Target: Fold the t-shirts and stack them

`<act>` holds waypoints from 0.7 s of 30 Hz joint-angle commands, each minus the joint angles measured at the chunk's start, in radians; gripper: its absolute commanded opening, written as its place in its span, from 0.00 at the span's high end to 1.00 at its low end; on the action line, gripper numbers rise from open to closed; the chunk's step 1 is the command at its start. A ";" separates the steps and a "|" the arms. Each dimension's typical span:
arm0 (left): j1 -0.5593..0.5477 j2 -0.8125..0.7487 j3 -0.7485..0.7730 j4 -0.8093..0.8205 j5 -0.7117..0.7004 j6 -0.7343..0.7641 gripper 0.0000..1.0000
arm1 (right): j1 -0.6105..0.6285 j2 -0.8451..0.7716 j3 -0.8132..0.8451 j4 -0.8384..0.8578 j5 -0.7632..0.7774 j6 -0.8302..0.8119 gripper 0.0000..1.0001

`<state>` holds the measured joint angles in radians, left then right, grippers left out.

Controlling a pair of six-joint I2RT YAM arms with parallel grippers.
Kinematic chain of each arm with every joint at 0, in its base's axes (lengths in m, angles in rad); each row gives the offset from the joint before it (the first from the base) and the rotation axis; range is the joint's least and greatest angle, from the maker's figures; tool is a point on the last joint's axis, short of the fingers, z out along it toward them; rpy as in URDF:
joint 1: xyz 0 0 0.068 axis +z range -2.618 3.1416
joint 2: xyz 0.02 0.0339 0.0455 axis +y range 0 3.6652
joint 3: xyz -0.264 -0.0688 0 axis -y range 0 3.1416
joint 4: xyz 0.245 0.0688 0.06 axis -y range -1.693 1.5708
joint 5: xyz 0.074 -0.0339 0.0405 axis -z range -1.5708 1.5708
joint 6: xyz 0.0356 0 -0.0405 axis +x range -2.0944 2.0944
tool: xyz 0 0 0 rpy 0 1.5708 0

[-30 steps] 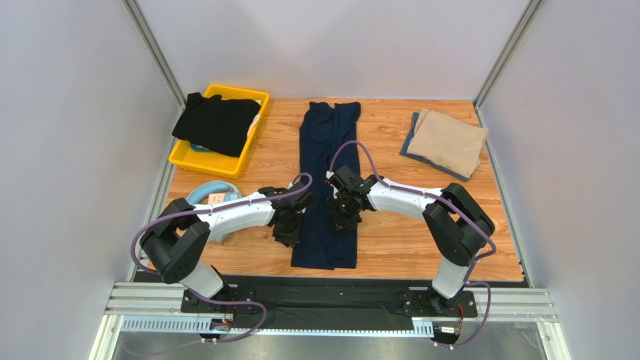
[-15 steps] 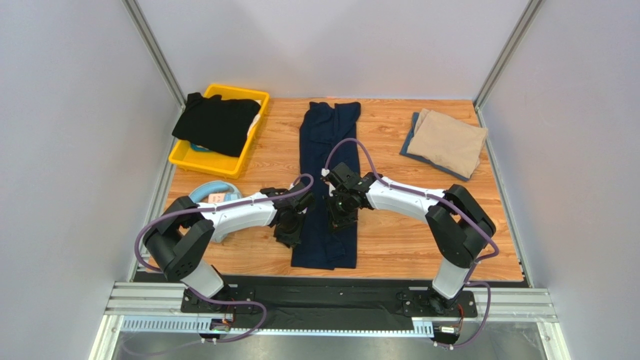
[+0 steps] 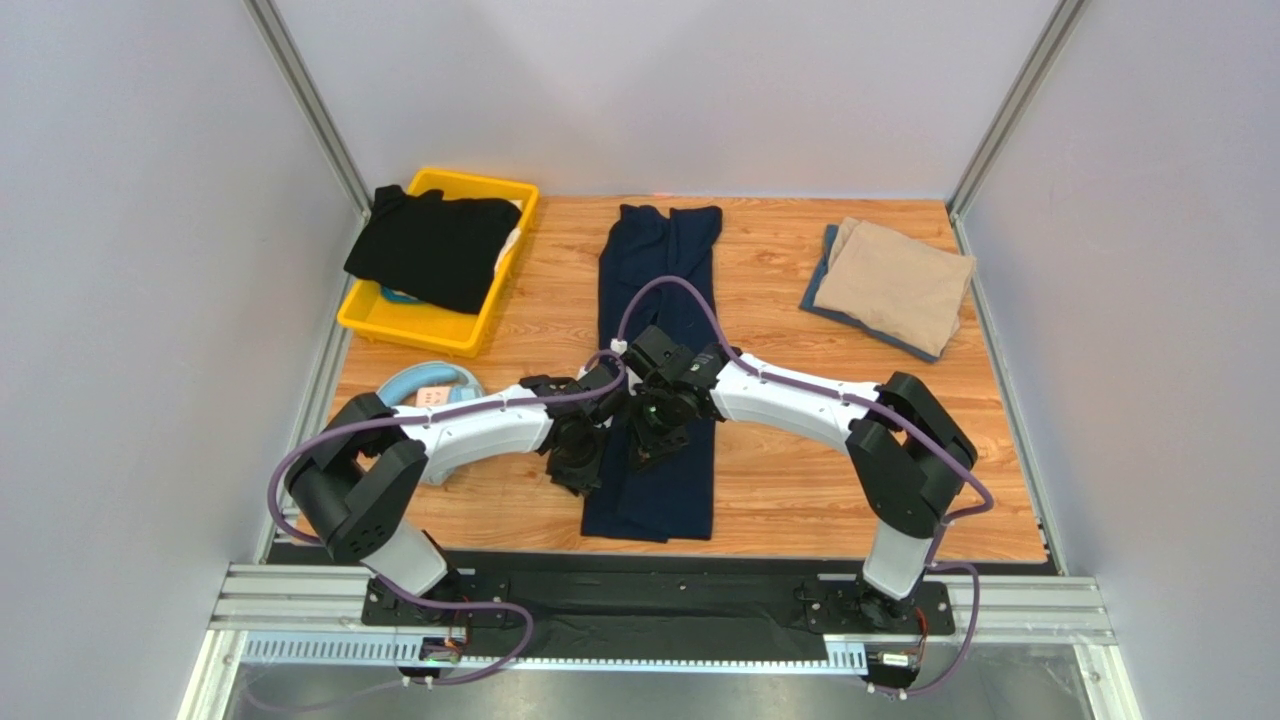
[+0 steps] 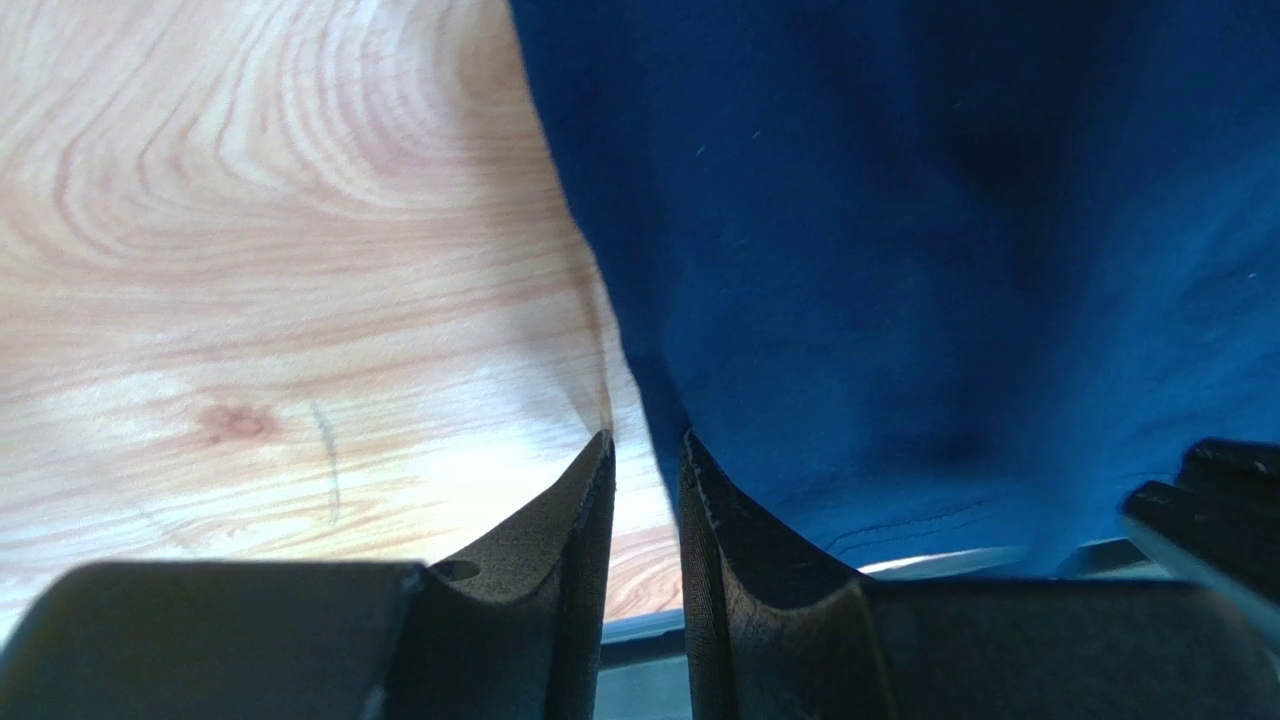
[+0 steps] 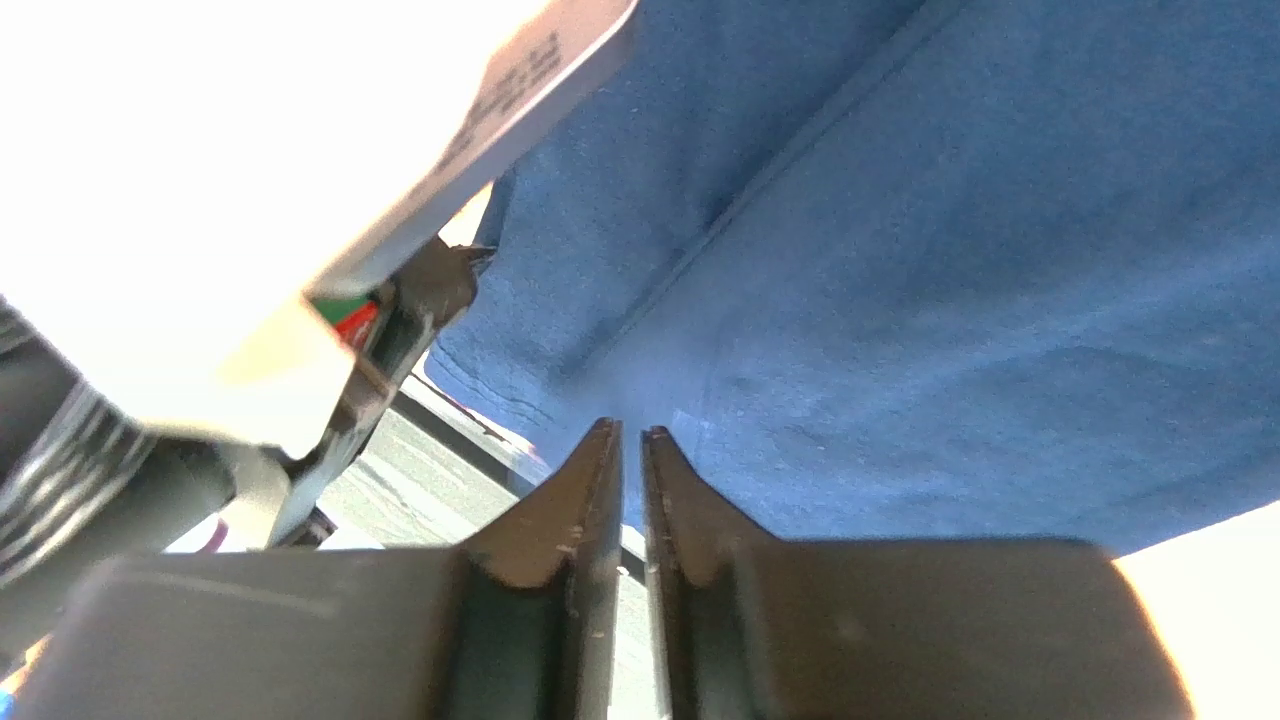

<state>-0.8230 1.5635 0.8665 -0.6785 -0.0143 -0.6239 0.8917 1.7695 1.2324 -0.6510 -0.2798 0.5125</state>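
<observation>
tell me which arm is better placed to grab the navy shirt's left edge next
Left. The left pincer sits at the navy shirt's left edge, jaws slightly apart; the right pincer is over the cloth's middle, away from that edge.

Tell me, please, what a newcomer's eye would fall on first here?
The navy t-shirt lies as a long strip down the middle of the table, with the left gripper and right gripper meeting over its near half. Next come the black t-shirt draped over the yellow bin at far left and the tan t-shirt folded at far right.
</observation>
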 commanded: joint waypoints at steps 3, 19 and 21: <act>0.001 -0.086 0.012 -0.035 -0.049 0.009 0.71 | 0.036 0.065 0.070 -0.047 0.013 0.043 0.74; 0.035 -0.200 -0.107 0.060 0.002 -0.002 0.61 | -0.033 -0.220 -0.106 -0.065 0.344 0.000 0.48; 0.044 -0.215 -0.147 0.103 0.008 -0.005 0.59 | -0.059 -0.255 -0.161 -0.047 0.363 -0.009 0.47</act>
<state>-0.7952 1.3891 0.7753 -0.6701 -0.0383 -0.6212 0.8776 1.5967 1.1648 -0.7139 -0.0425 0.5255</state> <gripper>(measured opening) 0.397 0.516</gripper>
